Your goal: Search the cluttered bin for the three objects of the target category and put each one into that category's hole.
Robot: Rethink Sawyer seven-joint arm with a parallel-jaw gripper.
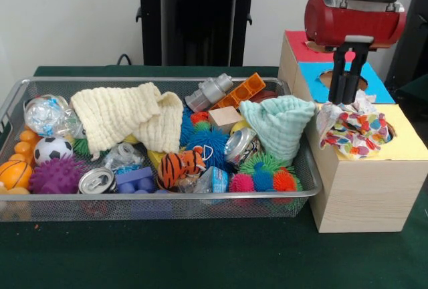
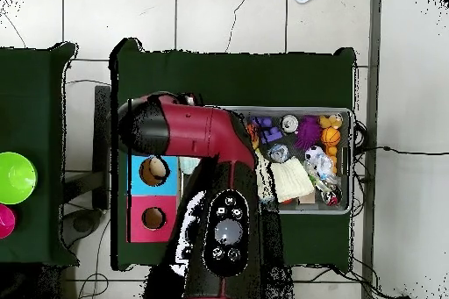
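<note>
Beside the wire bin of clutter, on the wooden box's yellow section, a multicoloured dotted cloth is seen bunched over its hole, directly beneath the gripper, whose fingers are closed on its top.

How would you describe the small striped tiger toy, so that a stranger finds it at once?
Look in the wire mesh bin, along its front edge near the middle. The tiger toy lies between a blue block and spiky blue balls. Only it has orange fur with black stripes.
</note>
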